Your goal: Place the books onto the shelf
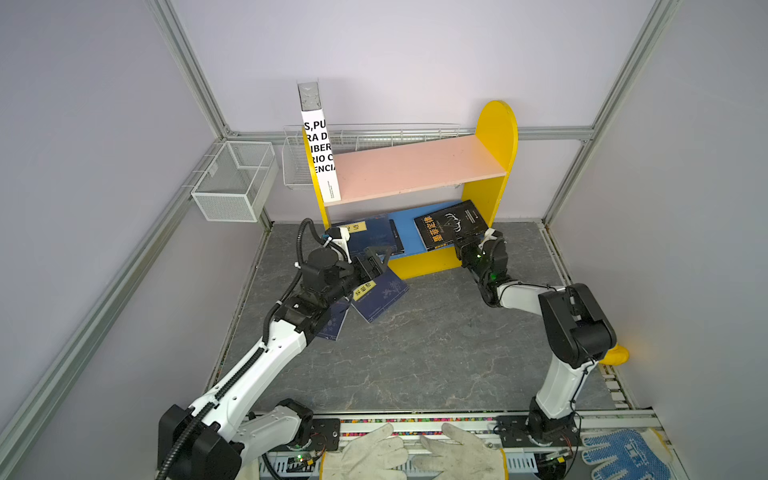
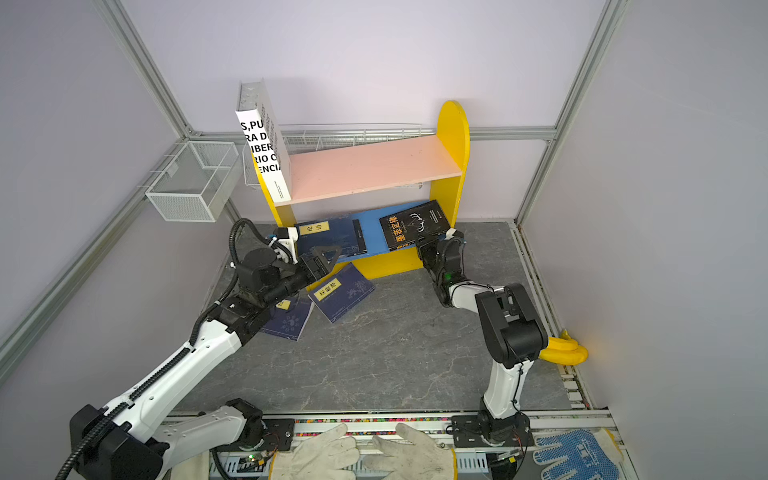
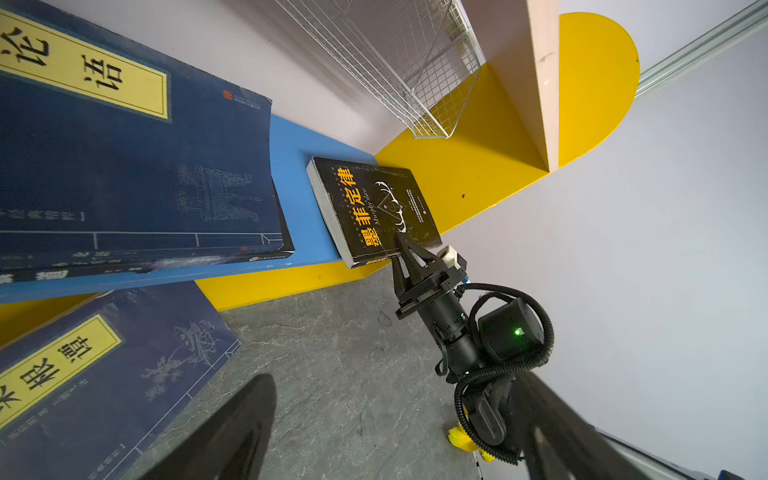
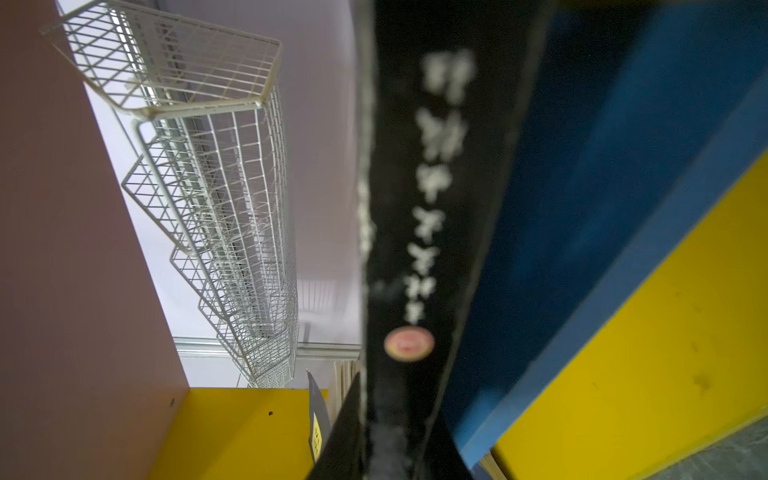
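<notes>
One black book (image 1: 451, 224) on the shelf (image 1: 415, 166)

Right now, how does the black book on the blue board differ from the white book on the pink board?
The white book stands upright on the pink board; the black book lies cover-up on the blue board. The white book looks larger than the black book. The right gripper is shut on the black book's corner; no gripper touches the white book. Both are on the shelf.
</notes>
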Robot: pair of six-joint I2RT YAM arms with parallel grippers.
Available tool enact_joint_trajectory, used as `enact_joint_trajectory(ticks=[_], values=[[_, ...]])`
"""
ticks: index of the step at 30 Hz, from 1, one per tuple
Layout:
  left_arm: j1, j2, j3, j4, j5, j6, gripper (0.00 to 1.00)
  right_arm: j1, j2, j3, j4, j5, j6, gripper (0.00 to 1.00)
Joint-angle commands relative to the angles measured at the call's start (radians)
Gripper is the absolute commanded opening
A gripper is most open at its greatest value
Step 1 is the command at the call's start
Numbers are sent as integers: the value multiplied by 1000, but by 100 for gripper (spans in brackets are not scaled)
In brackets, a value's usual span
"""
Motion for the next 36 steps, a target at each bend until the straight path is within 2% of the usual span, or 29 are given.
enact_joint_trajectory(ticks=[1, 8, 11, 15, 23, 36], values=[[6, -13, -4, -16, -21, 24, 89, 0, 2, 31, 37, 54, 55, 19], [7, -7, -21, 7, -15, 13, 90, 0, -21, 35, -49, 77, 28, 24], [8, -2, -23, 7, -13, 13, 90, 0, -18, 53, -88, 60, 21, 32], [8, -2, -31, 10, -14, 11, 90, 0, -27, 48, -137, 49, 15, 32], [9, 7, -44, 30, -8, 5, 90, 1, -38, 50, -168, 65, -11, 18], [9, 21, -56, 59, 1, -13, 90, 15, -15, 130, -197, 96, -7, 17]])
